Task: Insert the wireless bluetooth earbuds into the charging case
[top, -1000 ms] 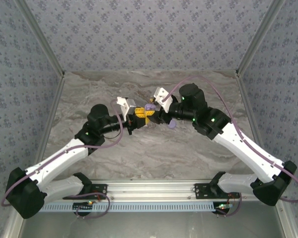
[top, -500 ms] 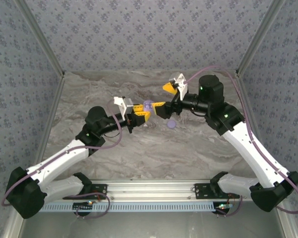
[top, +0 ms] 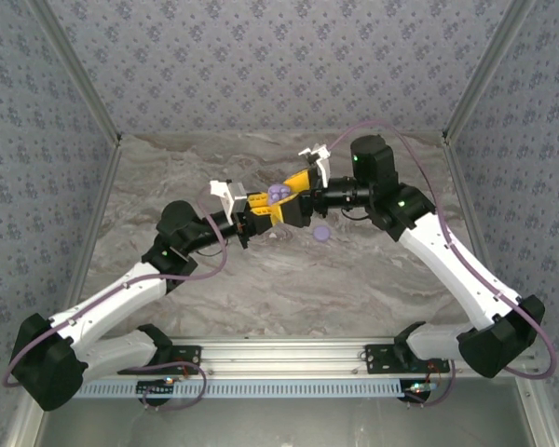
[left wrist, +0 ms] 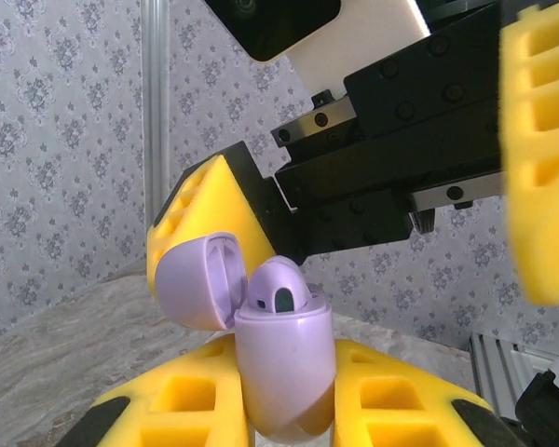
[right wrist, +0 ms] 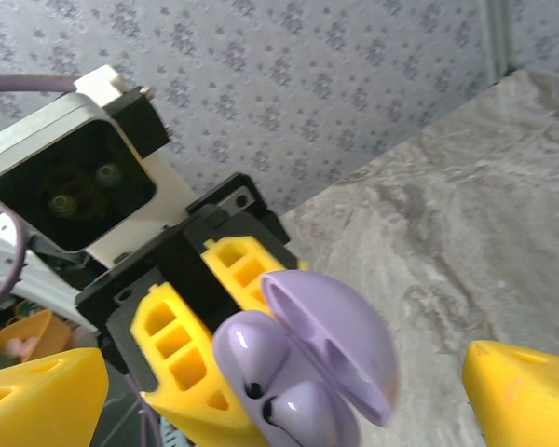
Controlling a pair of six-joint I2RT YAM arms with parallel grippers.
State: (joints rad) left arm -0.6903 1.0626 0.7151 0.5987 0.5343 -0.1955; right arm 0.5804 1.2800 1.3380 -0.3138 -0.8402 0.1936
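- Right arm point(top: 447, 270) has swung back in from where it stood half a second ago. Its right gripper point(top: 291, 196), then drawn off to the right of the case, now has its yellow fingers on either side of it. The left arm point(top: 121, 293) has lifted its wrist a little, and the small lavender piece on the table has stayed put.
- Marbled grey table point(top: 261, 289): both arms reach over its far middle and meet there, well above the surface.
- Left gripper point(left wrist: 284, 414): closed tight on the lower body of the charging case point(left wrist: 284, 372), one yellow finger on each side, holding it upright and off the table.
- Right gripper, in its own wrist view: jaws spread as wide as they go, one fingertip point(right wrist: 47, 391) at the lower left and the other at the lower right. The case lies between them and they grip nothing. I see no contact with the case.
- Charging case: lavender, held in the air between the two grippers, its rounded lid point(left wrist: 200, 289) hinged open and tipped back to one side.
- Earbuds point(right wrist: 256, 363): lavender with small dark marks. Two rounded tops sit side by side in the case's body in the right wrist view, and one with a dark slot shows in the left wrist view.
- Small round lavender piece point(top: 322, 234): lies on the table just right of and nearer than the grippers, apart from both. Too small to tell what it is.
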